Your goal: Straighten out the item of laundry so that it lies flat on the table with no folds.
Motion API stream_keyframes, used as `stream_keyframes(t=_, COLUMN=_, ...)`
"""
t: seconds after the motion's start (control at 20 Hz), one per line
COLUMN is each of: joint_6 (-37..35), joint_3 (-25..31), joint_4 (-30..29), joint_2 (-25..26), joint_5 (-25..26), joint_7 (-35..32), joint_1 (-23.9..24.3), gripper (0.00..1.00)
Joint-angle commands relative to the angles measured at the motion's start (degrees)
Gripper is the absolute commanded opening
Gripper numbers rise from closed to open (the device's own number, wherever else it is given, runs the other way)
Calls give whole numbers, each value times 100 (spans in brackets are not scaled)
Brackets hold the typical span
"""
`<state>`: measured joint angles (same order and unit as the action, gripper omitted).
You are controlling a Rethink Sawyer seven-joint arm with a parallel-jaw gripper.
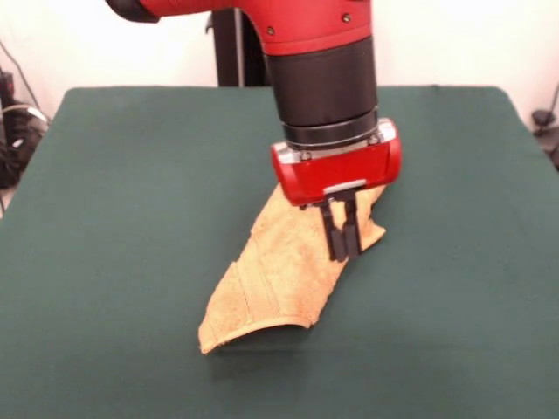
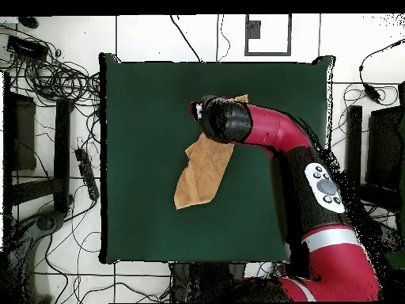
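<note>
I found the towel near the table's middle, folded into a narrow strip — soft, light, limp. The gripper stood with fingers closed together at its far end; I judged a corner the best hold.

The towel at the frame's centre is fluffy terry cloth, matt and rough, with flatter woven bands across its lower part. The table has a matt, felt-like green top, even in texture. The arm coming down from the upper edge has a glossy red shell that looks like plastic, and below it a smooth black sleeve with a ring that looks like metal. The gripper fingers are matt black. In the overhead view the floor looks like smooth pale tiles.
</note>
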<state>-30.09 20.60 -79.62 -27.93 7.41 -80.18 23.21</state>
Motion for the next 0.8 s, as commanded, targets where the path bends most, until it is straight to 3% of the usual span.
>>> stream_keyframes(t=0.05, joint_6=-1421, joint_3=555, joint_4=205, joint_2=128, joint_5=-55, joint_7=184, joint_1=-358, gripper=0)
stream_keyframes(t=0.8, joint_6=-1651, joint_3=206, joint_4=909, joint_2=871, joint_5=203, joint_7=12, joint_1=-691, gripper=0)
